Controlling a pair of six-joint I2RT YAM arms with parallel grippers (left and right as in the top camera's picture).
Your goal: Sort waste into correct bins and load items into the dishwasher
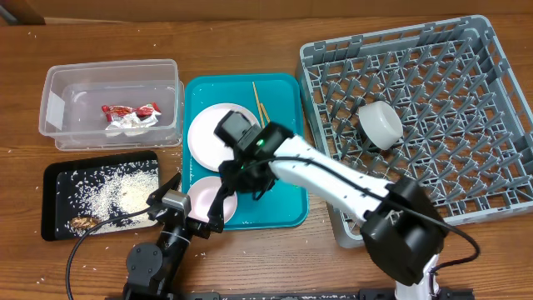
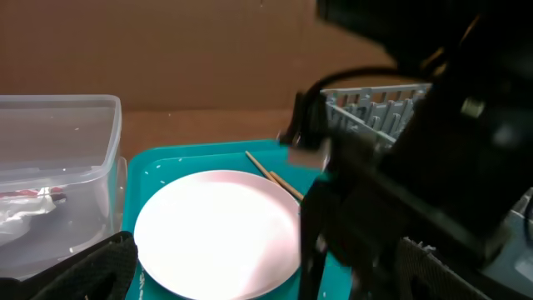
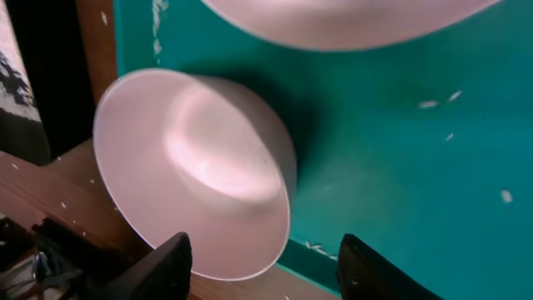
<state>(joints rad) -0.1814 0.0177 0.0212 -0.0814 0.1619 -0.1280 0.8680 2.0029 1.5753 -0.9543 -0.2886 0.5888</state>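
The pink dish (image 1: 202,194) sits tilted at the teal tray's front-left edge and also shows in the right wrist view (image 3: 200,167). My right gripper (image 1: 226,188) (image 3: 266,275) is open just above it, holding nothing. The large whitish plate (image 1: 215,135) (image 2: 216,229) and two chopsticks (image 1: 260,103) (image 2: 275,179) lie on that tray. My left gripper (image 1: 176,202) (image 2: 258,287) is open and empty at the tray's front-left corner. The whitish bowl (image 1: 380,123) stands in the grey rack (image 1: 450,75). The wrapper (image 1: 129,115) lies in the clear tub (image 1: 58,92). Rice and brown scraps lie on the black tray (image 1: 58,175). The tiny cup is out of view.
The teal tray (image 1: 283,175) lies between the bins and the rack. My right arm (image 1: 333,179) stretches across the tray's front and blocks the right side of the left wrist view. Stray rice grains dot the wooden table (image 1: 25,242).
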